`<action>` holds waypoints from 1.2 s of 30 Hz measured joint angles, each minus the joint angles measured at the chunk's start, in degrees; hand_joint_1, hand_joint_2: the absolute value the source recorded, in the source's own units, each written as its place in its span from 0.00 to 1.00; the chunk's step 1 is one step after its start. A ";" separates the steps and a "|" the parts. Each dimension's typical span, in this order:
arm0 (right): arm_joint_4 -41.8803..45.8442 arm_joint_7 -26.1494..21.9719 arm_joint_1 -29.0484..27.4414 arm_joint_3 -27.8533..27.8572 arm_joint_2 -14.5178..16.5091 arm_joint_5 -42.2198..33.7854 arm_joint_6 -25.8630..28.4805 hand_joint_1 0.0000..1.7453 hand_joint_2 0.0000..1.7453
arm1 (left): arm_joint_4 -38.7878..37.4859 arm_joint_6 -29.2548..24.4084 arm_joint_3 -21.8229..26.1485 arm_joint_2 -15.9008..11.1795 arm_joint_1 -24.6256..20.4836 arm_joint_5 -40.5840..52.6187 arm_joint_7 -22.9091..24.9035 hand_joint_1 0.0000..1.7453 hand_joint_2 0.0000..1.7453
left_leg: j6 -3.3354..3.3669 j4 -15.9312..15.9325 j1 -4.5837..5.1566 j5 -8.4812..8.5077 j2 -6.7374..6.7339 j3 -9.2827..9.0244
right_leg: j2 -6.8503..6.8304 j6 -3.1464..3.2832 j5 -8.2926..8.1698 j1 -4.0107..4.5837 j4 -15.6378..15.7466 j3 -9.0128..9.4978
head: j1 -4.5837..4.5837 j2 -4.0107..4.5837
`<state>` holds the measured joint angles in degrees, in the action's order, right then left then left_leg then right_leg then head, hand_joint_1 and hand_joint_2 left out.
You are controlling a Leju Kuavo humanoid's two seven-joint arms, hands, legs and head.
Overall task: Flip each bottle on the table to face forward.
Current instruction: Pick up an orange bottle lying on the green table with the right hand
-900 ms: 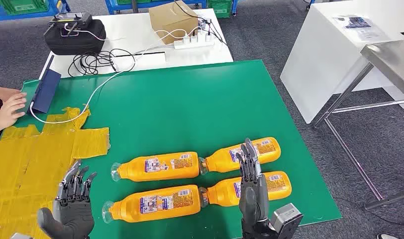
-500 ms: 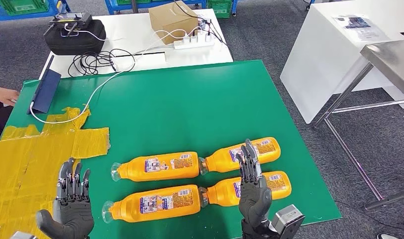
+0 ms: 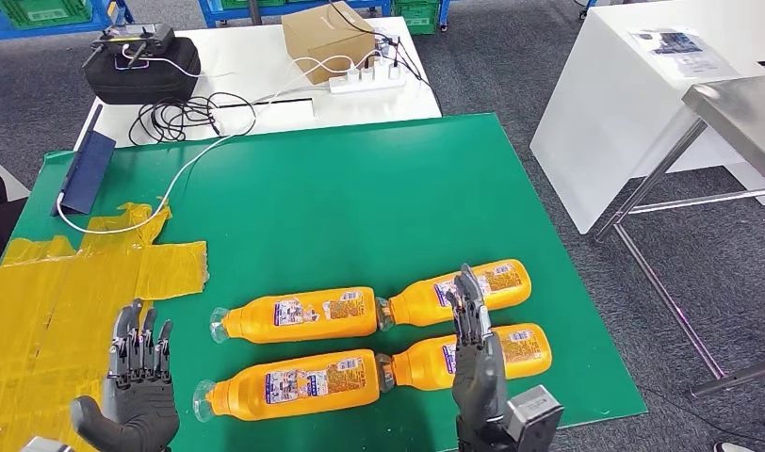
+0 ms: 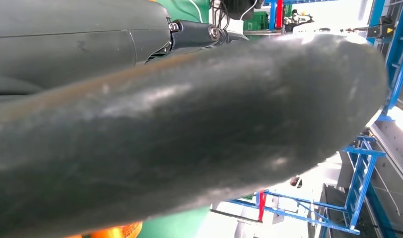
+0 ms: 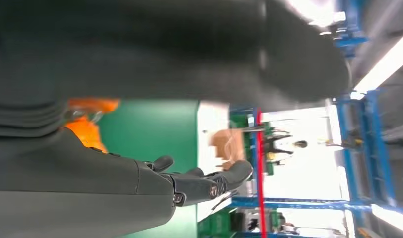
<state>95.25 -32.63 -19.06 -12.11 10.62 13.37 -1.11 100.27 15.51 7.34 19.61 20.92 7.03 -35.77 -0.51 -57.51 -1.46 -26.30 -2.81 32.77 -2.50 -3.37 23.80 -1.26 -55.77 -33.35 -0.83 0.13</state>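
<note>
Both hands were up in front of the robot, and both held nothing. The left hand (image 3: 138, 391) was low on the left side, with its palm facing the robot and its fingers (image 3: 138, 341) pointing away and spread a little apart. Its thick grey thumb (image 3: 89, 414) stuck out to the side. The right hand (image 3: 477, 363) was low on the right side, turned on its edge like a flat blade. Its fingers (image 3: 467, 301) were straight, close together and pointing forward. In the right wrist view the dark fingers (image 5: 209, 182) reached out straight, with nothing between them.
</note>
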 joint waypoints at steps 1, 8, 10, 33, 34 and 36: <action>-0.24 1.76 0.26 -0.71 -0.24 2.27 0.56 0.00 1.00 | -0.12 0.19 0.03 0.00 -0.04 0.20 -0.02 0.00 0.00 | 0.00 0.00 0.00 0.00 0.00 0.00 | 0.00 0.00 0.00 0.00 0.00 0.01 | 0.00 0.00; -5.14 14.64 6.24 -13.37 -4.72 14.73 3.93 0.00 1.00 | -2.85 2.99 0.16 0.00 -1.98 1.90 -0.38 0.00 0.00 | 0.00 0.00 -0.01 0.05 0.01 -0.07 | 0.00 0.01 -0.01 0.00 0.00 0.07 | 0.00 0.00; -6.15 16.53 7.64 -17.14 -6.29 15.66 4.38 0.00 1.00 | -3.83 3.02 0.07 0.00 -2.59 2.07 -0.38 0.00 0.00 | 0.00 0.00 -0.01 0.05 0.02 -0.09 | -0.01 0.01 -0.01 0.00 0.00 0.09 | 0.01 0.00; -12.42 29.88 18.17 -33.68 -15.90 36.68 2.39 0.00 1.00 | -9.10 1.10 -3.94 -2.09 -5.05 -0.65 0.71 0.00 0.00 | 0.00 -0.01 0.00 0.05 0.02 -0.10 | 0.00 0.00 -0.03 0.00 0.00 0.11 | 0.00 0.00; -12.98 30.08 18.54 -33.82 -16.03 36.91 2.23 0.00 1.00 | -9.19 1.10 -3.96 -2.13 -5.10 -0.70 0.72 0.00 0.00 | 0.00 -0.01 0.00 0.05 0.02 -0.10 | 0.00 0.00 -0.03 0.00 0.00 0.11 | 0.00 0.00; -13.79 30.23 19.03 -33.99 -16.21 37.09 2.14 0.00 1.00 | -9.35 1.10 -4.01 -2.23 -5.15 -0.75 0.72 0.00 0.00 | 0.00 -0.01 0.00 0.05 0.02 -0.10 | -0.01 0.00 -0.03 0.00 0.00 0.11 | 0.00 0.00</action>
<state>81.46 -2.39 -0.03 -46.09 -5.60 50.45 1.03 90.92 16.61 3.34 17.38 15.77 6.27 -35.05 -0.50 -57.53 -1.47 -26.25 -2.79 32.67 -2.50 -3.37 23.77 -1.26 -55.77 -33.25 -0.83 0.13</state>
